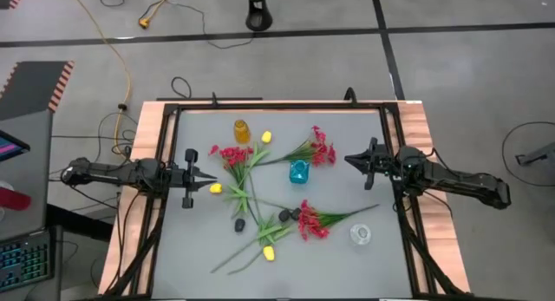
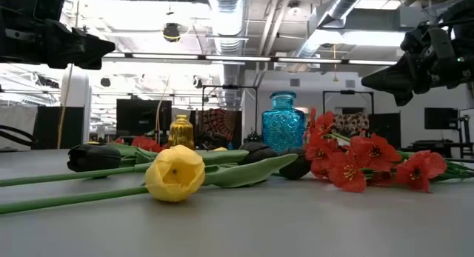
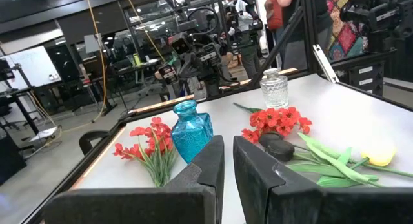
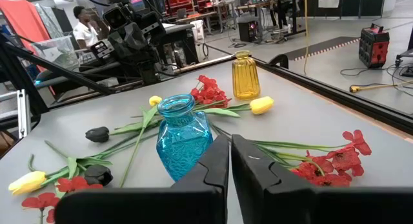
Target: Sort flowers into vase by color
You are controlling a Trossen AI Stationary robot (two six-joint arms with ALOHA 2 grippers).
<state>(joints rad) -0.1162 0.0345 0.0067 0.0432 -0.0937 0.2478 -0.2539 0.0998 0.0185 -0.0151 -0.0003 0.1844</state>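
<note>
Long-stemmed flowers lie flat and crossed over one another in the middle of the table: yellow tulips (image 1: 215, 188) (image 1: 269, 251) (image 1: 266, 137), black tulips (image 1: 239, 224) (image 1: 284, 214) and red sprays (image 1: 231, 153) (image 1: 323, 150) (image 1: 312, 223). An amber vase (image 1: 242, 130), a blue vase (image 1: 299, 172) and a clear glass vase (image 1: 361, 235) stand upright among them. My left gripper (image 1: 212, 178) hovers at the table's left side, shut, pointing at the flowers (image 3: 228, 143). My right gripper (image 1: 349, 158) hovers at the right side, shut, pointing toward the blue vase (image 4: 230, 143).
A dark frame (image 1: 277, 106) runs round the grey table top, with wooden strips (image 1: 425, 127) outside it. In the low view a yellow tulip (image 2: 175, 172) and red blossoms (image 2: 370, 162) lie close to the near edge. Bare table shows along the far edge and in the near corners.
</note>
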